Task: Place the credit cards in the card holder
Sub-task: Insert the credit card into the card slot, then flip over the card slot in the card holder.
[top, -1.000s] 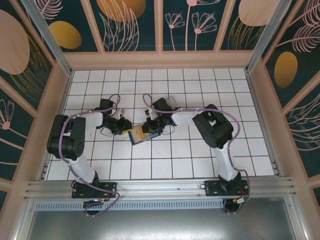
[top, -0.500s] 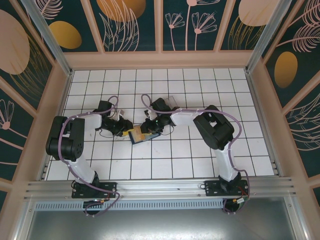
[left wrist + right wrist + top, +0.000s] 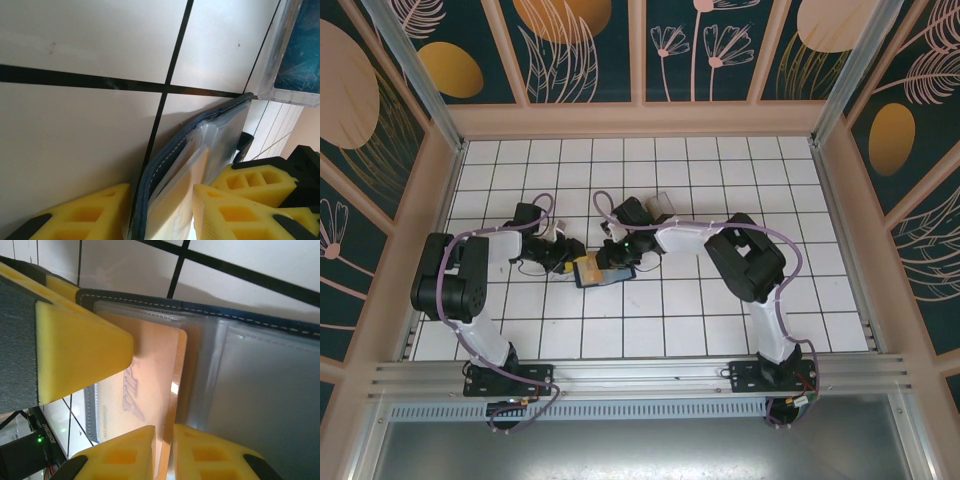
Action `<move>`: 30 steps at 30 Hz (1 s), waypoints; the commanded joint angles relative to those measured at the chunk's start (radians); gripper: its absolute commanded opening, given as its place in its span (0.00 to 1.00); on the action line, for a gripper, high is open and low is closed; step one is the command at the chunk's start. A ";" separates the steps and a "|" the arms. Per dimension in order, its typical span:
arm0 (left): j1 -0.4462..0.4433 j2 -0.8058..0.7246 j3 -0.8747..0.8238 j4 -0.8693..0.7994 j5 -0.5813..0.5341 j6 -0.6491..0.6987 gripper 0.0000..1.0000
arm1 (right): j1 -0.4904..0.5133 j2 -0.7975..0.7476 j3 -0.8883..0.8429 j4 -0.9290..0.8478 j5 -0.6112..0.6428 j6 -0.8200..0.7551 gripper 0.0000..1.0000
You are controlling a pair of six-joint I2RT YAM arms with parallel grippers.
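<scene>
My right claw (image 3: 164, 432) holds its yellow foam pads slightly open around the thin edge of a glossy orange-beige credit card (image 3: 150, 370) with embossed lettering, which lies flat against a cloudy clear sleeve. My left claw (image 3: 161, 192) straddles the flap of the card holder (image 3: 155, 165); I cannot tell whether it presses. The holder is navy with white stitching and lies open on white tiles (image 3: 75, 40) mid-table.

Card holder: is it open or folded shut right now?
Open. In the right wrist view the card holder shows translucent inner pockets exposed inside its navy stitched edge, a beige-orange card lying against them.
</scene>
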 commanded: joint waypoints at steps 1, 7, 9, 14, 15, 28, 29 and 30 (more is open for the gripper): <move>0.004 -0.019 -0.014 0.025 0.035 -0.024 0.39 | 0.011 0.022 0.036 0.001 -0.026 -0.018 0.17; 0.004 -0.020 -0.019 0.032 0.042 -0.031 0.40 | 0.016 0.005 0.012 0.011 -0.020 -0.018 0.23; 0.004 -0.020 -0.021 0.033 0.042 -0.030 0.41 | 0.016 -0.017 -0.001 -0.008 0.014 -0.031 0.26; 0.009 -0.020 -0.027 0.033 0.035 -0.028 0.42 | 0.013 -0.142 -0.068 -0.015 0.110 -0.052 0.31; 0.010 -0.020 -0.031 0.034 0.033 -0.029 0.42 | 0.012 -0.168 -0.078 -0.017 0.122 -0.061 0.32; 0.018 -0.064 -0.052 0.012 -0.005 -0.016 0.42 | -0.001 -0.370 -0.171 -0.002 0.319 -0.007 0.42; 0.019 -0.067 -0.059 0.021 0.002 -0.021 0.41 | 0.020 -0.371 -0.215 0.062 0.291 0.046 0.43; 0.021 -0.071 -0.064 0.024 0.004 -0.028 0.40 | 0.038 -0.363 -0.227 0.079 0.284 0.075 0.43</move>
